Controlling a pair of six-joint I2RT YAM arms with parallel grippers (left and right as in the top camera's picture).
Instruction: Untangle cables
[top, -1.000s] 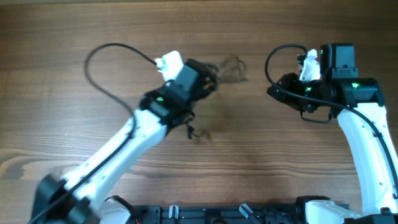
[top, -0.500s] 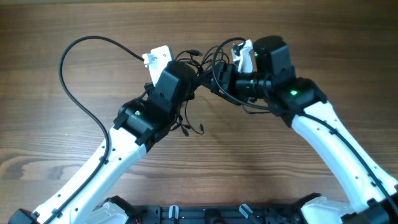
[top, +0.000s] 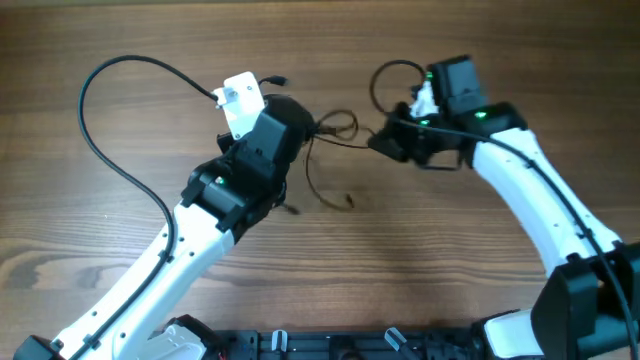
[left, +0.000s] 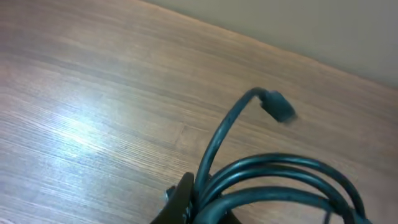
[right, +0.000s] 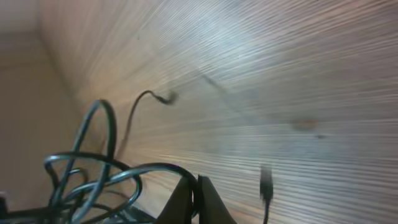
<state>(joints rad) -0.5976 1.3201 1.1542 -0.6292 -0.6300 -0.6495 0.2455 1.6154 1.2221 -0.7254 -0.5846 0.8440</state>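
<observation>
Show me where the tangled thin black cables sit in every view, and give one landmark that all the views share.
Overhead: the cables lie upper centre, in small loops with one strand trailing down to a plug.
Left wrist: bottom right, close up, with one plug end raised above the loops.
Right wrist: lower left, in looped coils.
Shared landmark: the wooden table under them.

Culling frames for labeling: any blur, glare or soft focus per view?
Overhead: sharp, evenly lit, thin cables readable. Left wrist: glare patch on the table at left; plug end soft. Right wrist: wood grain streaked with blur, dangling plug smeared.
</observation>
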